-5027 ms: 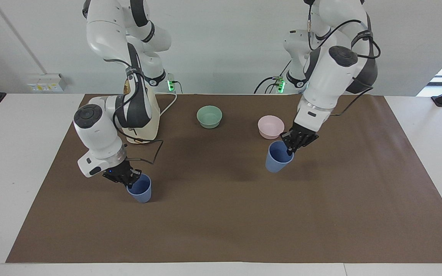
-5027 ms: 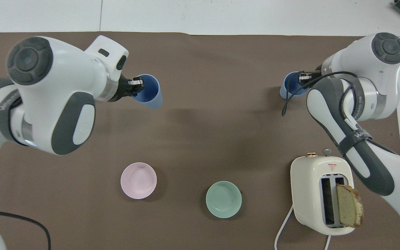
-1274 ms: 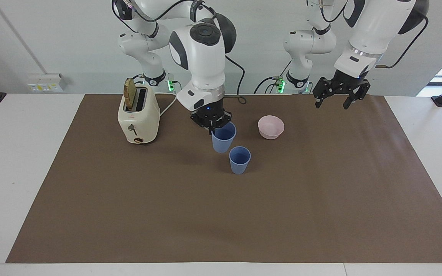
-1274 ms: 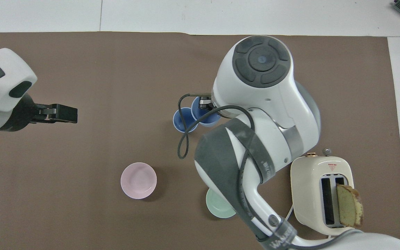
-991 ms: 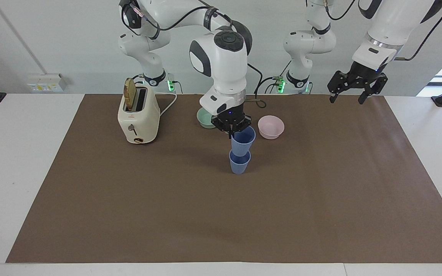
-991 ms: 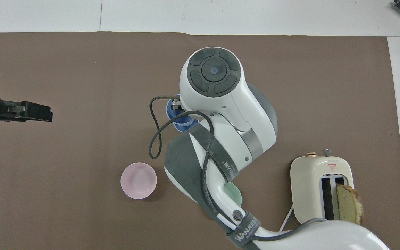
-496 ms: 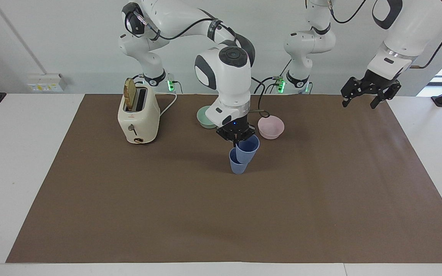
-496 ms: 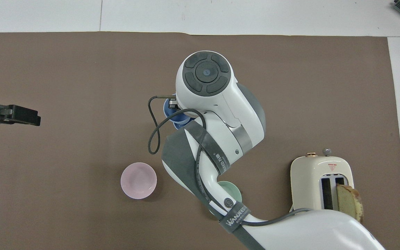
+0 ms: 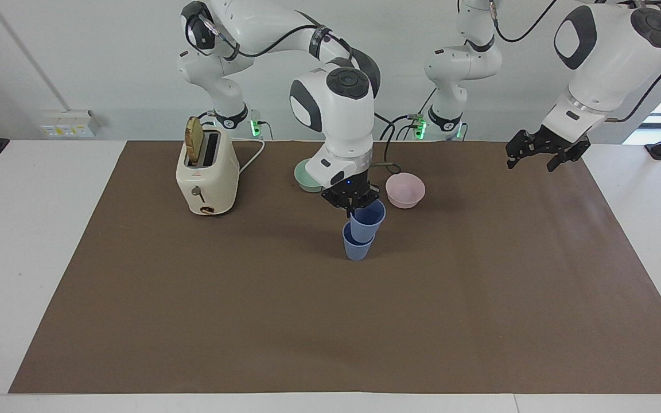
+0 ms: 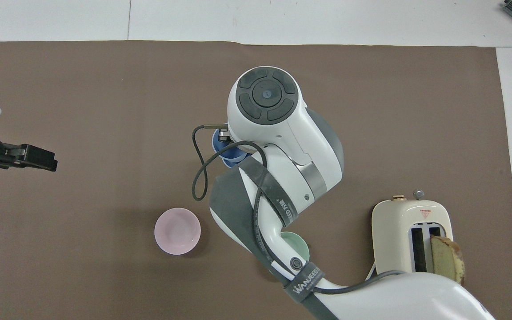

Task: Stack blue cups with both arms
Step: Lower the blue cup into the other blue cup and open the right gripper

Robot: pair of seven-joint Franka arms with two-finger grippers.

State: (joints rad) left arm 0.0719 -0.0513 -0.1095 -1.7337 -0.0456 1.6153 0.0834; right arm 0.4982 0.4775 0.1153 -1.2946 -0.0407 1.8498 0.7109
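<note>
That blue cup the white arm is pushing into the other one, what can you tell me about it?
The upper blue cup is a small, smooth, handleless tumbler, plastic by its look, tapering toward its base. It sits open mouth up, tilted slightly, its bottom part inside the lower blue cup, which stands on the brown mat near the table's middle. The right pincer comes down from above and grips its rim. The overhead view shows only a sliver of it under the arm.

Both arms: glossy white shells, dark grey joint caps and bands, silver wrist rings. Black two-finger grippers: right gripper (image 9: 351, 202), left gripper (image 9: 541, 154). Black cable looped beside right wrist; grey strap lettered "WANJEED"; green lights at bases.
</note>
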